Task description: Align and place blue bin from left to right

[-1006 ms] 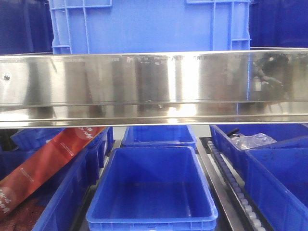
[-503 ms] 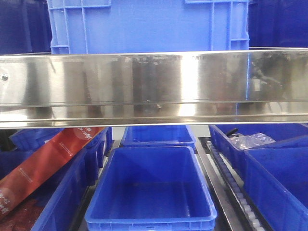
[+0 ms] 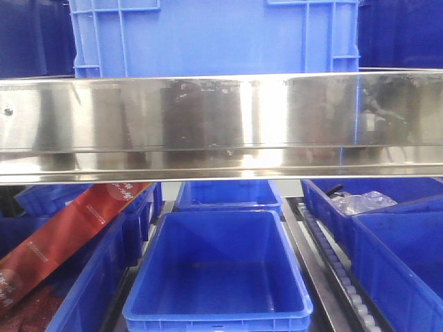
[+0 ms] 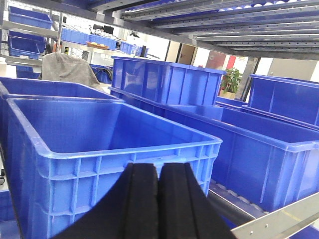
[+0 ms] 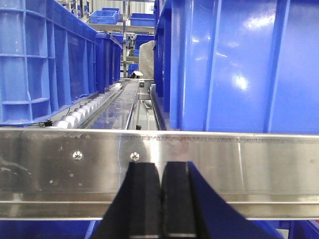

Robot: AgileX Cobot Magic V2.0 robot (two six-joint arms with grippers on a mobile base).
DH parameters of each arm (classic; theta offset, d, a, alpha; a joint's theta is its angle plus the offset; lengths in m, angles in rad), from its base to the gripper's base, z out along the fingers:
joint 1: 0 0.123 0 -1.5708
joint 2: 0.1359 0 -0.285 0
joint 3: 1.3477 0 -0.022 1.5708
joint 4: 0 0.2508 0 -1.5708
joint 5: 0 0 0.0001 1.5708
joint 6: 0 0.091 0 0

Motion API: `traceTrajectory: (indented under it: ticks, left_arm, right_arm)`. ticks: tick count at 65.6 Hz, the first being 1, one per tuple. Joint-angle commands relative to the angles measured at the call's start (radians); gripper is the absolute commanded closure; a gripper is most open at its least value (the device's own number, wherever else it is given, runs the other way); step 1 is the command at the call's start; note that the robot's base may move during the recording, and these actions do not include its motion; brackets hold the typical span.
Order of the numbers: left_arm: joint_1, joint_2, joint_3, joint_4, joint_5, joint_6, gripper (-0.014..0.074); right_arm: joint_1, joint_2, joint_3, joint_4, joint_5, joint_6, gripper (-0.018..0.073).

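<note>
The blue bin [image 3: 214,38] stands on the upper shelf behind the steel rail [image 3: 221,124], and only its lower wall and ribbed corners show. In the left wrist view the blue bin [image 4: 99,144] is open-topped and has nothing in it. My left gripper [image 4: 158,167] is shut with nothing held, its tips just before the bin's near ribbed rim. In the right wrist view the blue bin [image 5: 30,59] is at the left. My right gripper [image 5: 160,164] is shut and holds nothing, low in front of the rail [image 5: 159,164], facing the gap beside the bin.
A glossy blue crate [image 5: 239,64] stands right of a roller lane [image 5: 94,107]. Darker bins [image 3: 401,34] flank the blue bin. On the lower level are a shallow blue bin [image 3: 218,270], a red plastic wrapping and a bin with plastic bags [image 3: 360,200].
The front view has shifted very slightly, so the blue bin sits a touch further left in it. Nothing else has visibly moved.
</note>
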Motion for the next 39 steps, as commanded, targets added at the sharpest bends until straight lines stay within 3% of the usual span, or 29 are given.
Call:
traceTrajectory:
  ticks: [1, 17, 22, 29, 34, 39]
  left_arm:
    - [-0.007, -0.003, 0.001, 0.003, -0.010, 0.002, 0.0707]
    - [-0.007, -0.044, 0.007, -0.040, -0.071, 0.007, 0.0707]
    - [0.012, -0.076, 0.026, -0.078, -0.037, 0.128, 0.0707]
    - [0.097, -0.123, 0.075, -0.253, 0.090, 0.344, 0.0707]
    - [0.186, -0.158, 0.135, -0.294, 0.049, 0.467, 0.0707]
    - [0.285, -0.189, 0.223, -0.327, -0.054, 0.525, 0.0707]
  right_arm:
    - [-0.006, -0.003, -0.001, 0.004, -0.025, -0.008, 0.0637]
    - [-0.006, -0.003, -0.001, 0.004, -0.025, -0.008, 0.0637]
    - [-0.006, -0.003, -0.001, 0.004, -0.025, -0.008, 0.0637]
    - [-0.006, -0.003, -0.001, 0.004, -0.025, -0.008, 0.0637]
    - [-0.006, -0.003, -0.001, 0.004, -0.025, -0.008, 0.0637]
    - [-0.006, -0.003, -0.001, 0.004, -0.025, -0.008, 0.0637]
